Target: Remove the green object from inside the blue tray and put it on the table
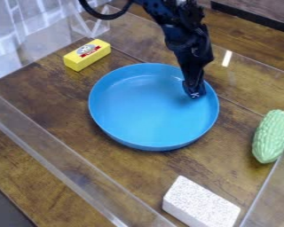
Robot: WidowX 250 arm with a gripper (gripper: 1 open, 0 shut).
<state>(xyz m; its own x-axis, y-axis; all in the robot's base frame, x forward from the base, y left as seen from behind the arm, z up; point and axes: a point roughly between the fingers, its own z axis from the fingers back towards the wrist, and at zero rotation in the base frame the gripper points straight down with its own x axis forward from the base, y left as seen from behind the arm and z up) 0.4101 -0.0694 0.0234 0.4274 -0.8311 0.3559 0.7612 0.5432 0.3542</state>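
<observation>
Yellow block [86, 56] with red label, writing too small to read.

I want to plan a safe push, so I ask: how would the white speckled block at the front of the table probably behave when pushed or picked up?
The white speckled block looks porous like a sponge, so it is probably light and would squash somewhat under a grip. It lies flat on the table on a broad face, so it should slide rather than roll or tip.

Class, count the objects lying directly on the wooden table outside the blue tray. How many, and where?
3: yellow block at far left, green object at right edge, white sponge at near edge. None looks hidden.
</observation>
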